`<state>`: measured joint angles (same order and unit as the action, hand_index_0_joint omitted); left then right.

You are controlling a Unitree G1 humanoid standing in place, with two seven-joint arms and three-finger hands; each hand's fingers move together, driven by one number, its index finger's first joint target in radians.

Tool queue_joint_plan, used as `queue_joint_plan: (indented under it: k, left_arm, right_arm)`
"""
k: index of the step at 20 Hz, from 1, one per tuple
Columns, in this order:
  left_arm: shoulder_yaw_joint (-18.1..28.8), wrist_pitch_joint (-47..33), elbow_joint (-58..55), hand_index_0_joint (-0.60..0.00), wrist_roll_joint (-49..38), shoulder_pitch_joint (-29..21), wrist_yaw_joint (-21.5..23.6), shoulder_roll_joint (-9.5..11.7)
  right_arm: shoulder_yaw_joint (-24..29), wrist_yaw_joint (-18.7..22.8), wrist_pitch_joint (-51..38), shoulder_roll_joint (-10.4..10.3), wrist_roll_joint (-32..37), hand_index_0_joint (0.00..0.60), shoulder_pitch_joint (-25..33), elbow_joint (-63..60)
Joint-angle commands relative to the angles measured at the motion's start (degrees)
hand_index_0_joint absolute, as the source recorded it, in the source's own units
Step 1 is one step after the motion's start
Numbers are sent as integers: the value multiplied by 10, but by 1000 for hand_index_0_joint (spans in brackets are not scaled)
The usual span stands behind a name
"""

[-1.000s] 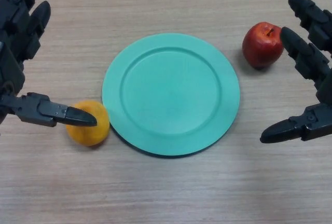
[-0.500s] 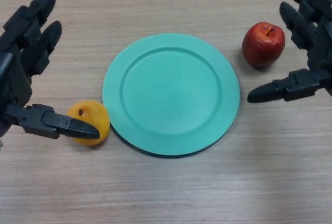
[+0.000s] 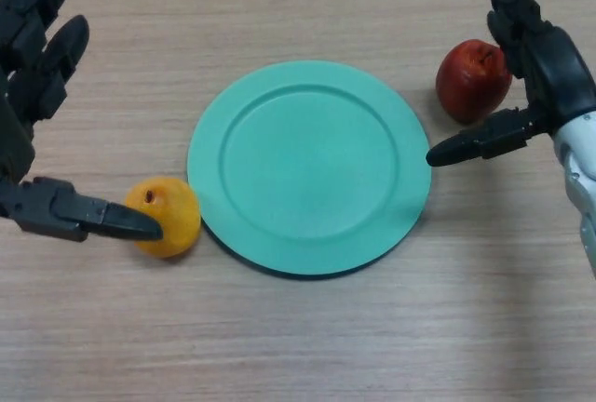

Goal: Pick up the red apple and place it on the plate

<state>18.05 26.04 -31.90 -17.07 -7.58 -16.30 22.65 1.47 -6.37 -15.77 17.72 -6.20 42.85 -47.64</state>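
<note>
Head view – right hand fingers spread, unclosed, around red apple, beside plate

Count on the bench — three loose items plus two hands:
- 1 green plate, the reference point.
- 1 red apple, just off the plate's far right edge.
- 1 orange fruit, just off the plate's near left edge.
- 2 black hands — left hand left of the plate, right hand right of it at the apple.

Fruit total: 2. Plates: 1.
</note>
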Motion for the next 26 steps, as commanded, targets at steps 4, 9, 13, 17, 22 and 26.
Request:
queue_joint_plan:
  k: [4, 9, 13, 17, 22, 26]
  left_arm:
    - [49, -97, -33, 0, -10, -8, 22, 12]
    - [51, -99, -29, 0, -15, 0, 21, 14]
    - [61, -107, -23, 0, -18, 7, 19, 15]
    - [59, -113, -19, 0, -10, 10, 18, 15]
    - [62, -118, -8, 0, -6, 4, 14, 20]
    - [57, -118, -7, 0, 0, 8, 11, 19]
  right_arm:
    - [28, 65, -136, 22, 1, 0, 109, -133]
    - [22, 95, -155, 9, -24, 0, 133, -208]
    - [19, 106, -156, 5, -42, 0, 137, -215]
    - [19, 104, -152, 1, -50, 0, 145, -215]
    - [30, 94, -153, -3, -36, 0, 156, -213]
    - [31, 84, -146, 3, -29, 0, 168, -214]
